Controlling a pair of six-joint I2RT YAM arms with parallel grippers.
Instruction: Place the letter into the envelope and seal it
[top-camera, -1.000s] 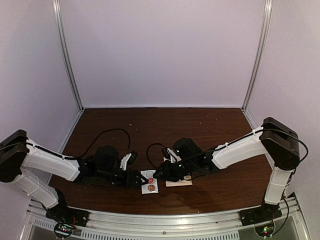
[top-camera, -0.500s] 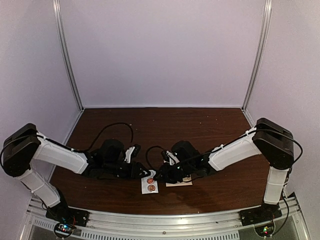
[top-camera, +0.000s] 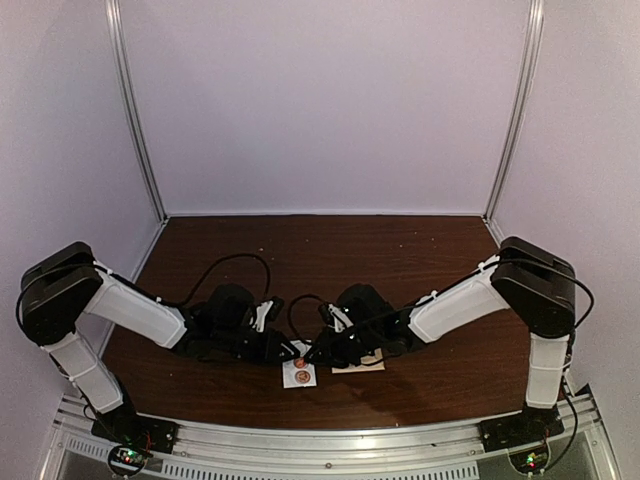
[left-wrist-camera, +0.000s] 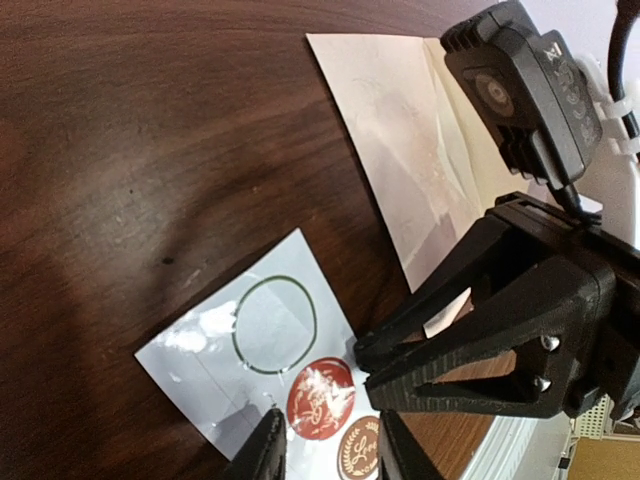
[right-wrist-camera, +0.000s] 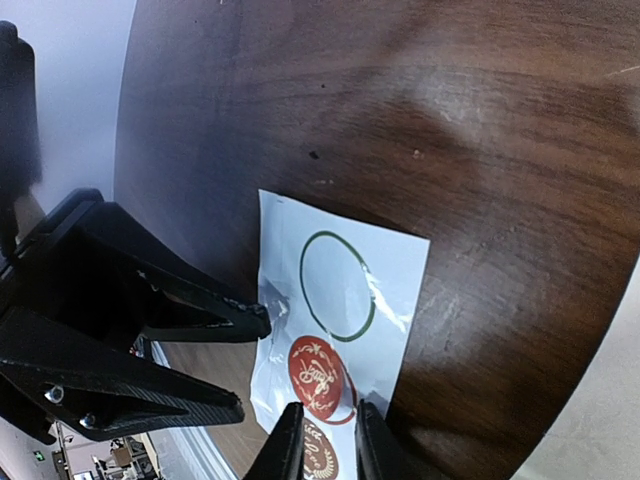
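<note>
From above, you see both arms low over the sticker sheet (top-camera: 311, 381), the envelope (top-camera: 360, 366) just beside it under the right arm. Left wrist: the left gripper (left-wrist-camera: 325, 455) stands part open at the sheet's edge, likely pinning it. Right wrist: the right gripper (right-wrist-camera: 325, 450) is at the red seal's edge, jaws narrowly apart, probably to peel it.

No wording I can read on my feeds.
The sticker sheet (left-wrist-camera: 200, 360) carries two red seals: the upper seal (left-wrist-camera: 320, 397) shows a pale ornament, the lower seal (left-wrist-camera: 362, 450) a laurel wreath around script too small to make out.
</note>
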